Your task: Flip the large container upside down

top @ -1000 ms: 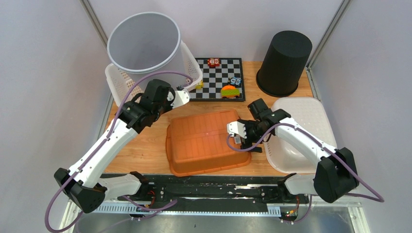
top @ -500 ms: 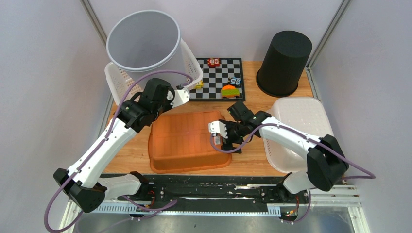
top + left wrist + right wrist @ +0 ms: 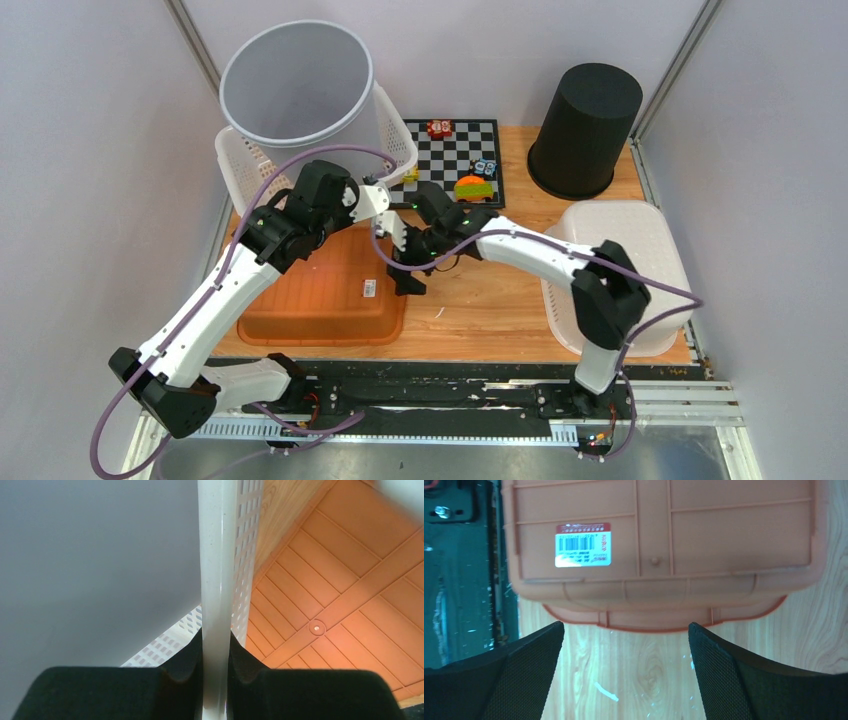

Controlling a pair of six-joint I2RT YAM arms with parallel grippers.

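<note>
We take the large container to be the white perforated basket [image 3: 397,130] at the far left corner of the worktop [image 3: 490,300]. It stands mouth up, and the grey bin [image 3: 295,85] appears to sit inside it. The left tool [image 3: 216,655] is closed on the basket's rim, with the thin white edge pinched between its pads in the left wrist view. The right tool [image 3: 625,630] hangs wide open and empty just beside the orange tub [image 3: 320,285], which lies base up on the near left of the worktop with its barcode label [image 3: 583,544] showing. We judge the basket to be light and springy: thin plastic walls full of holes, likely to flex and twist under a one-sided lift. The rolled rim is the stiffest part and the obvious place to hold, but it is smooth, so a pinch there may slip as the basket tips. A second hold on the opposite rim or through the wall holes would steady it. If the grey bin really rests inside, it adds weight and will tumble out on turning — we cannot tell how firmly it is seated.
</note>
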